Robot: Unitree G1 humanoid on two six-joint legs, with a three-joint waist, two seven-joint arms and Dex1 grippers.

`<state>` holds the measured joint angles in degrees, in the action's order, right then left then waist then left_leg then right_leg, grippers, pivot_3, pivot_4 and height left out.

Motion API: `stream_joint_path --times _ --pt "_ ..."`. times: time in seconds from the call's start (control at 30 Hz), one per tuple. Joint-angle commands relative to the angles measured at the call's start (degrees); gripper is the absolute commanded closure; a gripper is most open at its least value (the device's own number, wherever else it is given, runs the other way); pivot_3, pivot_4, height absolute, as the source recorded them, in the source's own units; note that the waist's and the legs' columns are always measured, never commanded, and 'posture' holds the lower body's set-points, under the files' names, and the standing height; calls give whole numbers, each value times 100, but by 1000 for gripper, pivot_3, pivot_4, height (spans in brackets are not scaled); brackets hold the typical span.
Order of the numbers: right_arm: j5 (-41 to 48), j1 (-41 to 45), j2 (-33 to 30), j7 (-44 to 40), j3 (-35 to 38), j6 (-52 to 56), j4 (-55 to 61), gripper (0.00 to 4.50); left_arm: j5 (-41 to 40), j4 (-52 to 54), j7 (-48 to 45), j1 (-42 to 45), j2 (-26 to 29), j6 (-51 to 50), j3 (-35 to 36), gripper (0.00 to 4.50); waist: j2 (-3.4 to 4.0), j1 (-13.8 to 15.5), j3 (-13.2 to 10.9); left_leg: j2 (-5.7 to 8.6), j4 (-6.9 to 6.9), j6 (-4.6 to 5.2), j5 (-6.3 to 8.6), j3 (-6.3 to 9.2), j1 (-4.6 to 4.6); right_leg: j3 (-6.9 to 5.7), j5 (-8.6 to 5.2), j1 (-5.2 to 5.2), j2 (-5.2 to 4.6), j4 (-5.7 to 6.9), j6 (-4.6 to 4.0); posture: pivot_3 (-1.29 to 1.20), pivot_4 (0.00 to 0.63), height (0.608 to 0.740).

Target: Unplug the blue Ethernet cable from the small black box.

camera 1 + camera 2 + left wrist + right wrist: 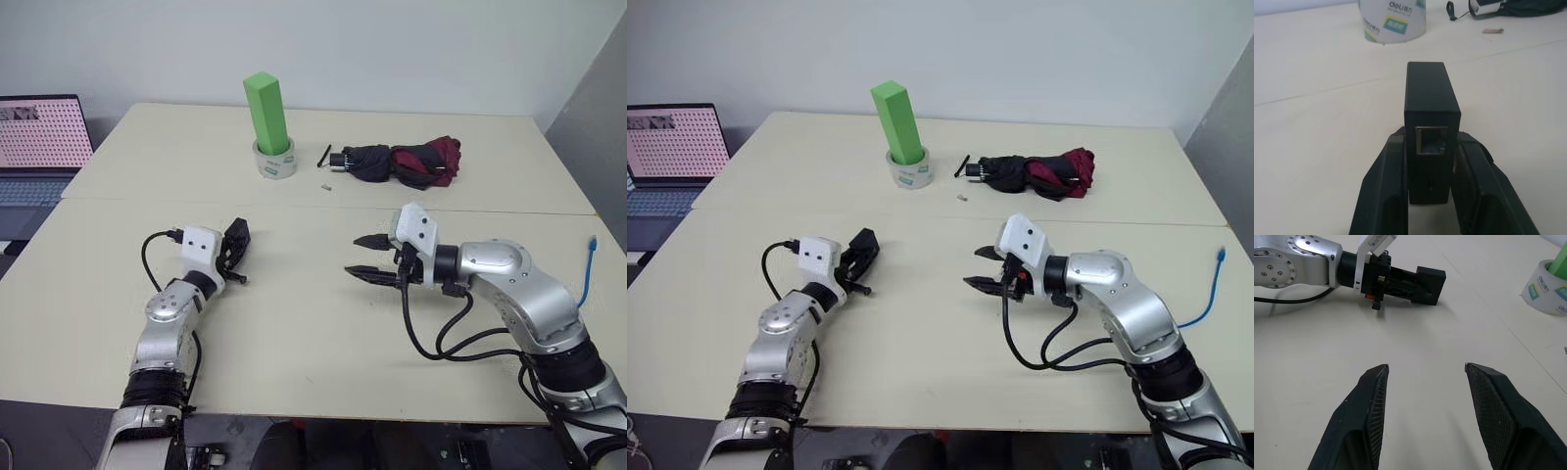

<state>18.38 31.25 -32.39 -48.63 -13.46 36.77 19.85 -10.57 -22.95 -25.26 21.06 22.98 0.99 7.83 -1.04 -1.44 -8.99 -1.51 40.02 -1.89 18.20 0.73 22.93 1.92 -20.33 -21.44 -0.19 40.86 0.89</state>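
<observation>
Surface: pale beige table (pixel 294 323), a seam running across it; light wall behind, grey panel at the far right edge.

Far left, off the table's edge: open laptop (pixel 39 147), screen lit with a pink dotted pattern.

Left gripper (pixel 1430 161) held just above the table, fingers pinching the small black box (pixel 1431 122) by its two long sides. Box points away from the wrist; the open port on its near end is empty, no plug in it. In the right wrist view the box (pixel 1425 284) juts out past the fingertips.

Centre back: roll of white tape (pixel 275 160) standing flat on the table, printed labels on its side. Inside its ring stands a green block (pixel 266 113), upright, leaning slightly.

Just right of the tape: a small pale scrap on the table, too small to identify. Then a folded black-and-maroon umbrella (pixel 407 163) lying flat.

Right gripper (pixel 367 258) over mid-table, fingers spread, nothing between them, pointing toward the left gripper, well apart from it.

Far right edge: the blue Ethernet cable (pixel 586 269), one end rising above the table edge, clear of the box.
</observation>
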Motion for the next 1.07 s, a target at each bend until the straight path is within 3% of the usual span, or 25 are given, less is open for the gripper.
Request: stream_joint_path --times 0.03,0.3,0.4,0.5,0.67,0.87,1.07 --pt "-30 37 -8 68 58 -26 206 1876 -112 -125 -61 2 -75 178 138 2406 0 -12 0 0 0 0 0 0 -1 0 0 0 0 2 0 0 150 740" --pt "-1 -206 -38 222 78 149 520 1876 -259 809 -190 -832 106 -263 264 411 2 -42 1 -4 -5 0 0 1 -3 -2 0 -1 1 3 0 0 150 740" --pt "15 -479 -85 321 175 185 689 1876 -253 1809 -109 -1510 222 -644 277 411 2 -41 2 -5 -8 0 0 3 -4 -3 0 0 1 2 0 0 150 740" --pt "40 -981 -237 466 726 -7 761 1876 -219 3178 138 -2163 461 -1490 410 411 0 -34 2 -7 -9 1 1 5 -2 -3 0 2 1 -2 0 0 150 740" --pt "152 -1557 -506 479 1587 -329 657 1876 -604 4334 -204 -2571 943 -2274 568 411 2 -6 1 -2 -6 19 11 6 -5 0 0 8 1 1 0 0 150 740" --pt "253 -2253 -862 489 2444 -363 584 1876 -1136 4777 -665 -2396 1575 -2932 1049 411 1 -13 1 -2 -12 19 11 4 -7 0 0 10 2 -5 0 0 150 740" --pt "195 -2563 -946 554 2685 -438 527 1876 -1349 4800 -839 -2096 1907 -3218 1205 411 3 -19 0 -4 -14 20 11 3 -11 3 0 12 6 -4 0 0 150 740"
